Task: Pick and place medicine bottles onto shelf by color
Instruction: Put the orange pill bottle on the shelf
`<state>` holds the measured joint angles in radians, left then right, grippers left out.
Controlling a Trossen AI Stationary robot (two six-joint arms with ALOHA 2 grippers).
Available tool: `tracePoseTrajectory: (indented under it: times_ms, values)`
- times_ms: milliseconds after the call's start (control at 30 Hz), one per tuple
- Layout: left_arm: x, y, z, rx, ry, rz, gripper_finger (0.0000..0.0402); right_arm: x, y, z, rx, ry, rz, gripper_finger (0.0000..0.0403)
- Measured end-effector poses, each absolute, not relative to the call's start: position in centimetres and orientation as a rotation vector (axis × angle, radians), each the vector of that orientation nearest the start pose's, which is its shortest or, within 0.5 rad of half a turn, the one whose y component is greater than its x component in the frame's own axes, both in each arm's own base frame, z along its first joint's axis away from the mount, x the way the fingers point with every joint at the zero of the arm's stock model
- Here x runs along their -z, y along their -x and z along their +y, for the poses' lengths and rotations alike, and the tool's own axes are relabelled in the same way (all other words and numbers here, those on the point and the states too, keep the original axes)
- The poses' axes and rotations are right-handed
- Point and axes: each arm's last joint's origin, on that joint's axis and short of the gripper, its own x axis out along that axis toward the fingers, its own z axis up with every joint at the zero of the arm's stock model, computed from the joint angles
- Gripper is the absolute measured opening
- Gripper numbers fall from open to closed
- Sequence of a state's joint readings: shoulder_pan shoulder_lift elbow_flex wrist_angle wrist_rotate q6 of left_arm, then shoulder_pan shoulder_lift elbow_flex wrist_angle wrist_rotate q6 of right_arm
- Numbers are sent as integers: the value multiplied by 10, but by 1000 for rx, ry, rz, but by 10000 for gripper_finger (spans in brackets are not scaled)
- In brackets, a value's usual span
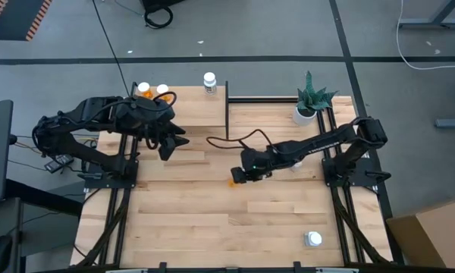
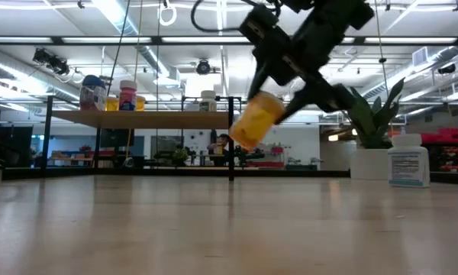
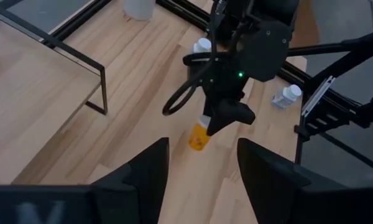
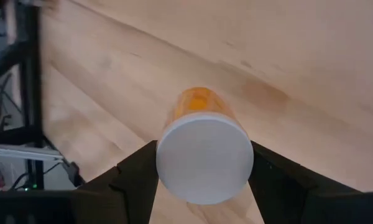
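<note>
My right gripper (image 1: 238, 177) hovers over the table's middle, shut on an orange pill bottle (image 2: 254, 122) with a white cap, which also shows in the left wrist view (image 3: 199, 138). My left gripper (image 1: 180, 141) is open and touches nothing; it hangs beside the shelf (image 1: 197, 114), facing the right arm. The shelf is a raised light-wood board on a black frame at the far left. Two orange bottles (image 1: 153, 90) and a white one (image 1: 209, 82) stand along its far edge. A white bottle (image 1: 313, 240) stands on the table near its right front corner. My right gripper pinches the orange bottle at its white cap end (image 4: 204, 155), one finger (image 4: 133, 177) on each side of the cap. The fingers slant down at it from above. The bottle is lifted clear of the table and hangs tilted, its orange base (image 2: 240, 137) lowest.
A white pot with a spiky green plant (image 1: 309, 106) stands at the far right by a black frame. One more white bottle stands partly under the right arm. Bare planks stretch across the table's near half.
</note>
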<state>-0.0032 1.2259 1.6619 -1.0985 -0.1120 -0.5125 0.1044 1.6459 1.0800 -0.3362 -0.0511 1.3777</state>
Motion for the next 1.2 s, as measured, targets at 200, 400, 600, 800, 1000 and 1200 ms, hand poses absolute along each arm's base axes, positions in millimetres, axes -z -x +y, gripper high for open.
tracePoseTrajectory:
  times_ms: [200,400,600,800,1000,1200]
  values:
    - [-451,-202,3,-270,456,613,194,-240,-373,28,399,-1119,773,229]
    - [-453,-199,2,-273,471,606,190,-250,-424,14,432,-955,907,229]
    - [-456,-183,2,-277,481,609,190,-253,-463,-11,449,-866,1025,229]
    - [-462,-167,3,-268,488,571,187,-235,-479,-28,495,-792,1176,230]
    - [-465,-162,3,-269,504,554,185,-227,-485,-24,506,-782,1227,230]
    - [-464,-162,3,-271,504,559,183,-225,-479,-19,563,-743,1272,231]
